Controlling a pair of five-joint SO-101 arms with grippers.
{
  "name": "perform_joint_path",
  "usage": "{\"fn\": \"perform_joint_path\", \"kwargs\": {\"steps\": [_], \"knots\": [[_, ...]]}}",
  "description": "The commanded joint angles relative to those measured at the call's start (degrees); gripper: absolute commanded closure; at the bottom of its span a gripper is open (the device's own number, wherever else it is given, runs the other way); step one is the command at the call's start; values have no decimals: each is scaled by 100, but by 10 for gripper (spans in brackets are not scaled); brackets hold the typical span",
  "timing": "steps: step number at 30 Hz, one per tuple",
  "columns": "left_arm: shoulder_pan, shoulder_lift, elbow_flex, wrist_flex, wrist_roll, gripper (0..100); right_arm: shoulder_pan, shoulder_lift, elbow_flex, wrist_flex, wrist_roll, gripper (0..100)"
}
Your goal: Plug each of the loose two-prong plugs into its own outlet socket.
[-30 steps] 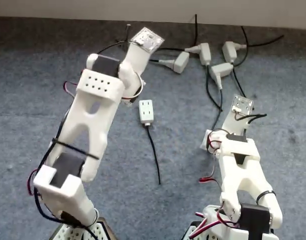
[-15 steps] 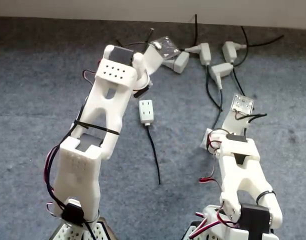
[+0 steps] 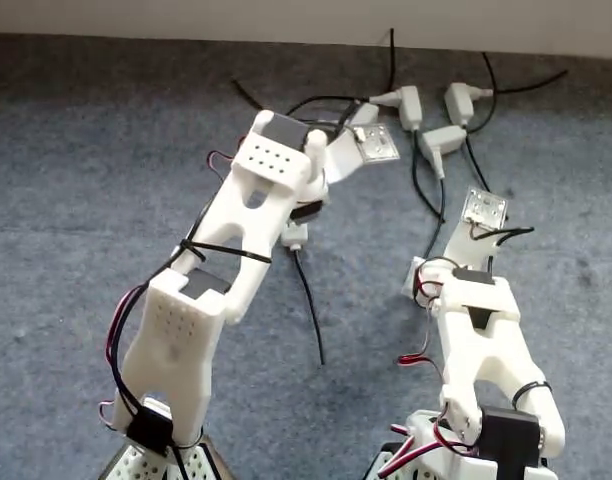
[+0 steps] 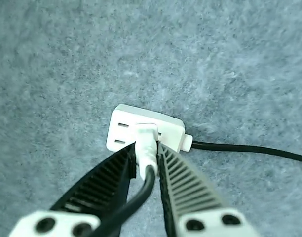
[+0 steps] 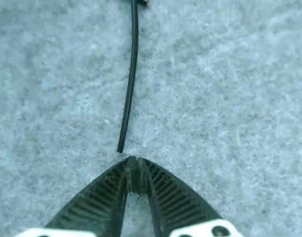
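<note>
My left gripper point(image 4: 147, 153) is shut on a white two-prong plug point(image 4: 146, 137) whose black cord runs back between the fingers. The plug hovers just over a white outlet block point(image 4: 125, 129) on the grey carpet; I cannot tell if the prongs touch it. In the high view this gripper point(image 3: 374, 146) is at the top centre. The outlet block point(image 3: 295, 237) lies mid-table, half hidden under the left arm. My right gripper point(image 5: 135, 167) is shut on nothing, low over the carpet near a black cable's end point(image 5: 121, 147), and sits at the right point(image 3: 483, 209).
Three more white plug or outlet pieces point(image 3: 410, 103) point(image 3: 458, 100) point(image 3: 443, 140) lie at the top right with black cables trailing off. A cable point(image 3: 308, 300) runs from the middle outlet toward the front. Open carpet lies to the left.
The left arm has swung to the right with the plug, from the top left to above the outlet block mid-table. The right arm has stayed put.
</note>
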Motion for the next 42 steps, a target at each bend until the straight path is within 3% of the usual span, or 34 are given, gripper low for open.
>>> {"fn": "perform_joint_path", "kwargs": {"steps": [1, 20, 25, 42], "knots": [[-127, -40, -215, -44, -185, 993, 22, -215, -13, -92, 62, 990], [-286, 4, -655, -290, -202, 993, -84, -215, -13, -92, 70, 990], [-268, 4, -646, 193, -862, 993, -84, -215, -13, -92, 70, 990], [-242, 505, -690, 114, -923, 993, -92, -215, -13, -92, 70, 990]]}}
